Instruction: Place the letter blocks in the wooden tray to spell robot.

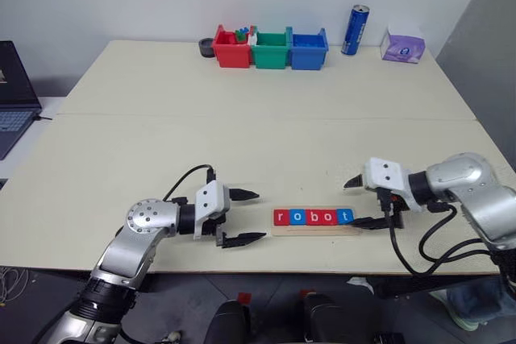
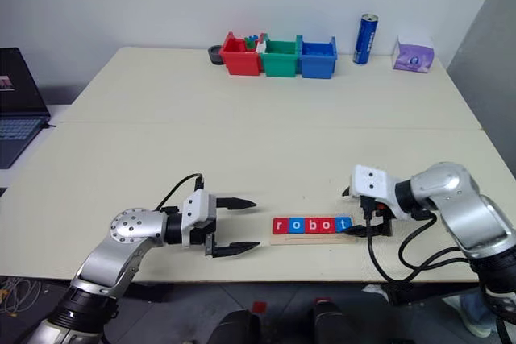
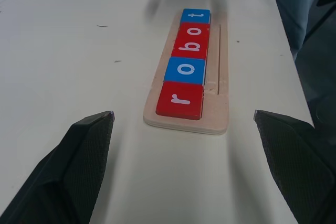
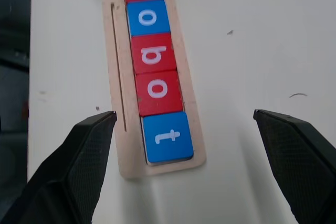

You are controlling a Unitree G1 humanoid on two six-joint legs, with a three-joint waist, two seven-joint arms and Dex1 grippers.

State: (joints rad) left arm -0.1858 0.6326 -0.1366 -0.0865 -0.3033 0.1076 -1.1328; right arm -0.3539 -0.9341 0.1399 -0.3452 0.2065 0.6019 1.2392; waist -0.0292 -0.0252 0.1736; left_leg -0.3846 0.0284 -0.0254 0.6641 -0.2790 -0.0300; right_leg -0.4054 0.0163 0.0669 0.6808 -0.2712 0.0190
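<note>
The wooden tray (image 1: 314, 230) lies near the table's front edge, between my two grippers. Several letter blocks (image 1: 313, 217) sit in it in a row, red r, blue o, red b, red o, blue t, reading "robot" (image 4: 156, 72). My left gripper (image 1: 244, 217) hovers just left of the tray's r end, open and empty. At the t end my right gripper (image 1: 356, 201) is open wide, raised slightly above the tray with nothing between its fingers. The left wrist view looks along the tray (image 3: 220, 77) from the r block (image 3: 180, 100).
Red (image 1: 231, 48), green (image 1: 271, 48) and blue (image 1: 308, 48) bins stand at the table's far edge with a blue can (image 1: 355, 30) and a purple tissue pack (image 1: 402, 44). A laptop (image 1: 12, 90) sits on a side table at the left.
</note>
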